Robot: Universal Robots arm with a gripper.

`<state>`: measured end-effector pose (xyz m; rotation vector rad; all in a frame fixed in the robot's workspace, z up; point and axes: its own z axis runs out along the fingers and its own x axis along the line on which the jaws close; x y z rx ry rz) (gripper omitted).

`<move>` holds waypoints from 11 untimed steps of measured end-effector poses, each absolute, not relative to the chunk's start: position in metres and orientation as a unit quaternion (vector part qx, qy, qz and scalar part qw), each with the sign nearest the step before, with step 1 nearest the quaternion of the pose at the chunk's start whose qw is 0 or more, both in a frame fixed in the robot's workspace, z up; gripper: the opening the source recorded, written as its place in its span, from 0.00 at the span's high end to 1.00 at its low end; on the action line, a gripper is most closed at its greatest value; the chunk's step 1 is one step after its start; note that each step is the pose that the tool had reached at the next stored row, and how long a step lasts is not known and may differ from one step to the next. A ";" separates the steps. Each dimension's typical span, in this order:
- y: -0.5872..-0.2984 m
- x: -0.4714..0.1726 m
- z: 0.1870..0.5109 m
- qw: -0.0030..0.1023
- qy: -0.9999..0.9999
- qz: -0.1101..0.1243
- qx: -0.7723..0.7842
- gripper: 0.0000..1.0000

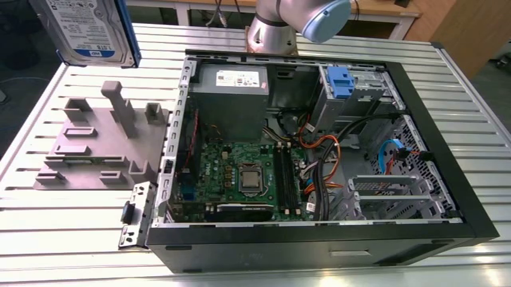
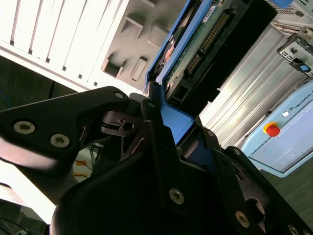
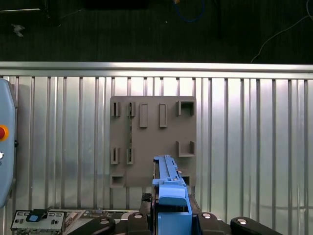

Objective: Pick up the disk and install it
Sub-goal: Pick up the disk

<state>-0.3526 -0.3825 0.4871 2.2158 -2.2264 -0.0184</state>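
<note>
Hand (image 2: 171, 122): clamped shut on the disk (image 2: 195, 44), gripping it at its blue side rail.
Disk: held on edge, raised off everything.
Grey holder plate (image 3: 151, 139): below the hand, lying on the slatted surface (image 3: 244, 137).
Open computer case (image 1: 319, 149): farther off, beside the plate.

In the exterior view the disk (image 1: 88, 30) sits in the frame's upper left, above the table (image 1: 64, 239). Below it, at left centre, a fixture block (image 1: 96, 146) lies on the table (just beside the open computer case (image 1: 319, 246), which takes centre and right). The arm (image 1: 276, 30) stands top centre, behind the case.
</note>
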 end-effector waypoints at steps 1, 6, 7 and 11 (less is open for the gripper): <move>-0.382 -0.353 0.487 0.000 -0.709 -0.006 0.705 0.64; -0.383 -0.351 0.487 0.000 -0.709 -0.006 0.705 0.64; -0.383 -0.350 0.487 0.000 -0.709 -0.006 0.705 0.64; -0.383 -0.349 0.487 0.000 -0.709 -0.006 0.705 0.64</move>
